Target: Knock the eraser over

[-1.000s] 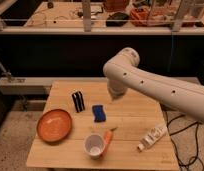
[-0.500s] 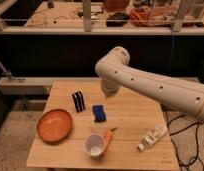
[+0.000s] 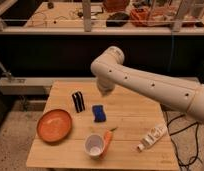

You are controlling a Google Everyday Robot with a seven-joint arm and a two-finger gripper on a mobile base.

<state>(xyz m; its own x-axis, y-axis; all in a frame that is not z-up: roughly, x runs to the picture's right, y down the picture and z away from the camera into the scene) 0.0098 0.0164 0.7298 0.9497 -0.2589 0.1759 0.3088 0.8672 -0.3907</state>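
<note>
The eraser [image 3: 78, 101], a small black block with pale stripes, stands upright on the wooden table [image 3: 130, 120], left of centre. A blue rumpled pad [image 3: 99, 113] lies just to its right. My gripper [image 3: 104, 90] hangs from the white arm above the table's back middle, to the right of the eraser and a little behind it, apart from it.
An orange plate [image 3: 54, 125] lies at the front left. A white cup [image 3: 94, 145] stands at the front with an orange carrot [image 3: 108, 141] against it. A white tube [image 3: 152, 137] lies at the front right. A dark counter runs behind the table.
My arm has swung left across the table, bringing the gripper closer to the eraser. The eraser and other things have not moved.
</note>
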